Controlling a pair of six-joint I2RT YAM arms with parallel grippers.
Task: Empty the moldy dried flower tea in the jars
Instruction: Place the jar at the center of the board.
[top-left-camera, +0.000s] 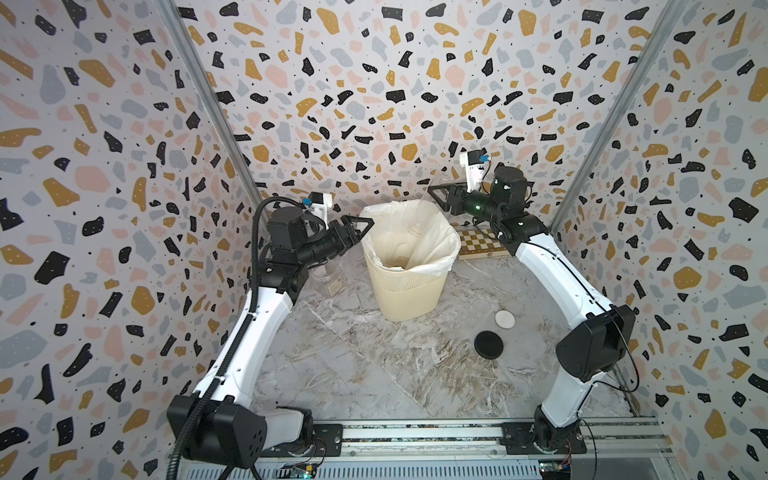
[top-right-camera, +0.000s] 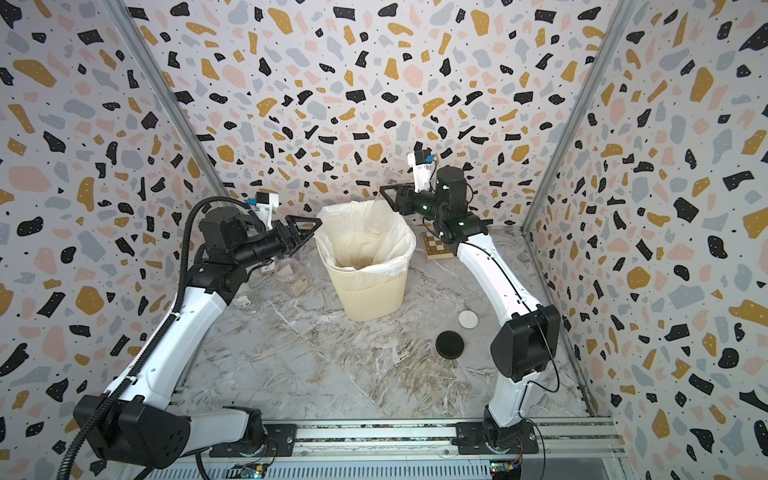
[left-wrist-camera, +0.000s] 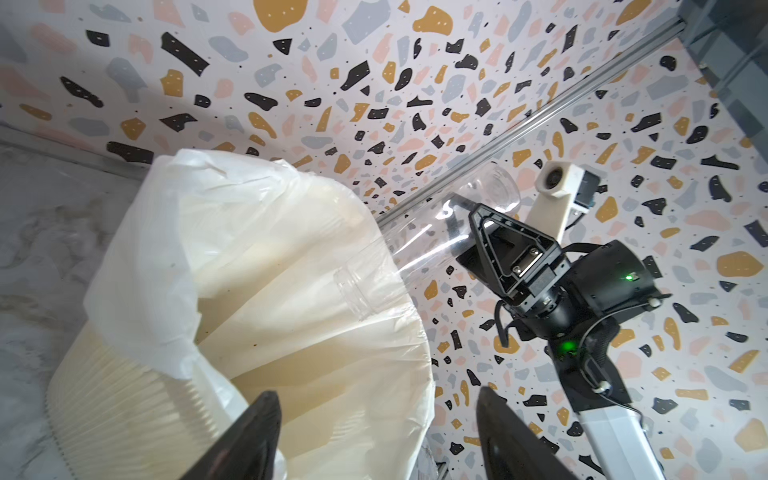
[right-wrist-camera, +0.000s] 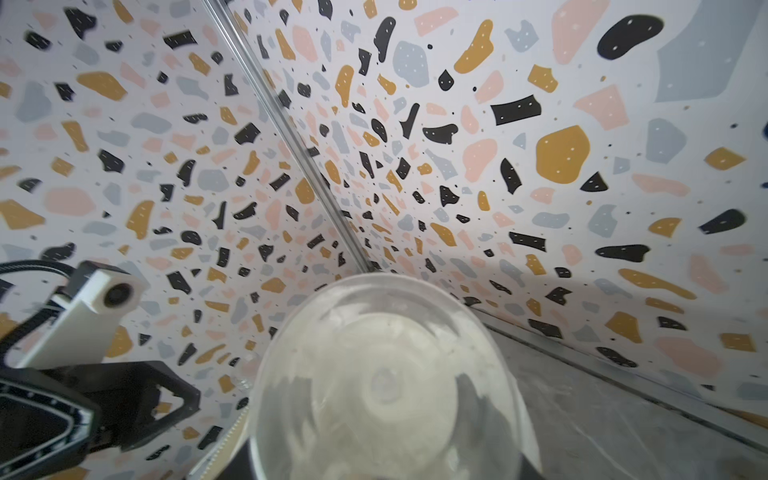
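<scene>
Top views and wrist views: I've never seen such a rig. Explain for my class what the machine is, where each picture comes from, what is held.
Two robot arms work at a marble table. Two pictures look down from overhead; two come from wrist cameras. The right hand grips a clear jar, tipped mouth-down into the lined bin. The left hand is open, empty. A black lid, white lid and clear lid lie loose; an open jar stands near the left arm.
</scene>
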